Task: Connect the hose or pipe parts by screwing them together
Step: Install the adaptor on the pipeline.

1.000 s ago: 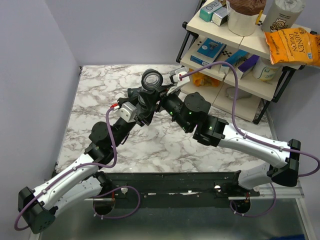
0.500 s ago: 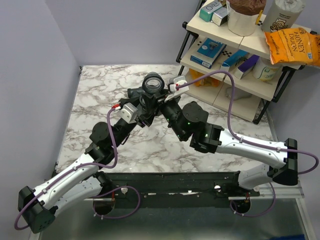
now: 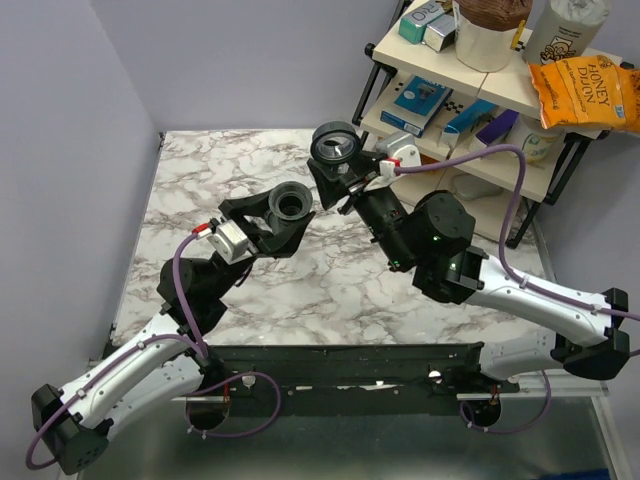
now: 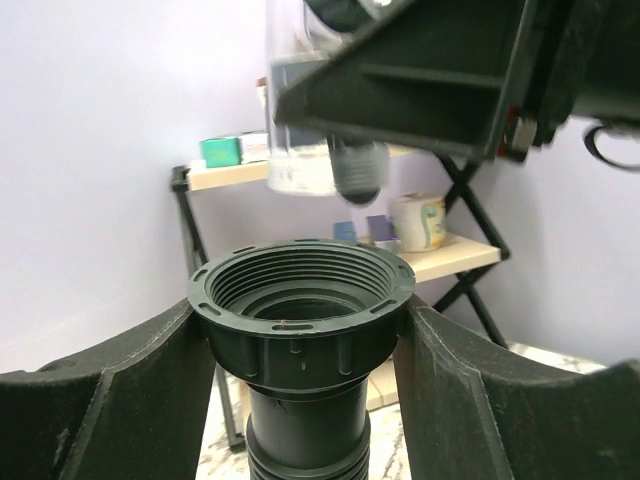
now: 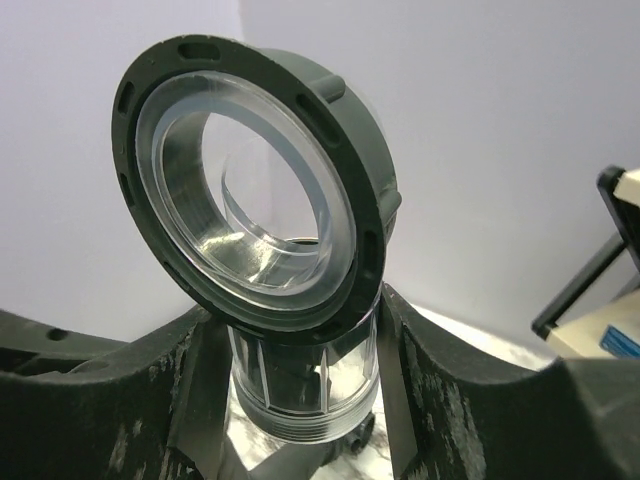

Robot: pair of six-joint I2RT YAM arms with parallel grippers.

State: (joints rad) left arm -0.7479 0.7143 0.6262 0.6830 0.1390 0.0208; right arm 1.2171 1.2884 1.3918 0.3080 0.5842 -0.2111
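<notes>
My left gripper (image 3: 290,208) is shut on the black hose just under its threaded collar nut (image 4: 300,300), whose opening faces up. A little of the ribbed hose (image 4: 300,465) shows below the nut; the rest is hidden. My right gripper (image 3: 338,165) is shut on the fitting's clear end piece (image 5: 300,370), which carries a black ring with a clear insert (image 5: 255,180). In the top view the fitting (image 3: 333,148) hangs above and to the right of the nut (image 3: 292,204), a short gap between them. The left wrist view shows the clear piece (image 4: 300,160), blurred, above the nut.
A black-framed shelf rack (image 3: 480,120) stands at the back right, holding boxes, a cup and an orange snack bag (image 3: 585,92). Purple walls close the left and the back. Marble tabletop (image 3: 200,170) lies below both arms. Purple cables loop off each wrist.
The two parts, held together over mid-table before, have come apart. My left arm raised the hose end a little; my right arm lifted the fitting back and right.
</notes>
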